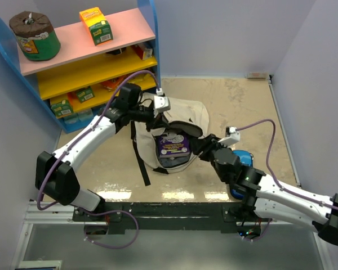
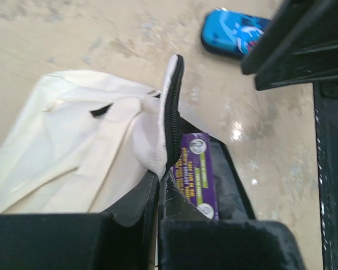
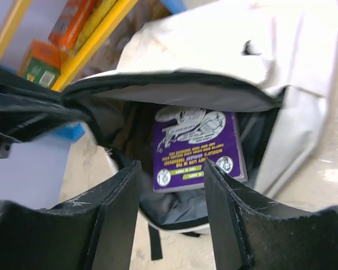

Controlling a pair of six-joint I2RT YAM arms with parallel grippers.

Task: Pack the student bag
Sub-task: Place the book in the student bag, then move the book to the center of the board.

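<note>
We see the left gripper (image 2: 158, 222) clamped tight on the raised rim of the large floppy cream fabric backpack (image 2: 73, 140), w/ black zipper trim and cream cloth pinched btwn its fingers (image 2: 124, 236). The right gripper (image 3: 172, 205) is partly open, its fingers (image 3: 121, 214) apart w/ nothing btwn them, at the near lip of the opening. We can't tell whether a finger touches the lining, as the edge is blurred there.

The backpack lies on the beige table (image 1: 242, 101), btwn the two grippers. The right wrist view looks straight into the dark interior, where a purple paperback book (image 3: 194, 146) lies flat. The top view shows the book too, but not the pinch. Only the left wrist view shows that, plus a small glossy blue pencil case (image 2: 234, 34) on the table beyond the bag. In the top view the case is half hidden by the right arm (image 1: 287, 197).

Far left stands a blue-sided shelf unit w/ pink and yellow boards (image 1: 90, 34), holding an orange-green carton (image 1: 96, 25) and a round dark-green pack (image 1: 34, 36).
</note>
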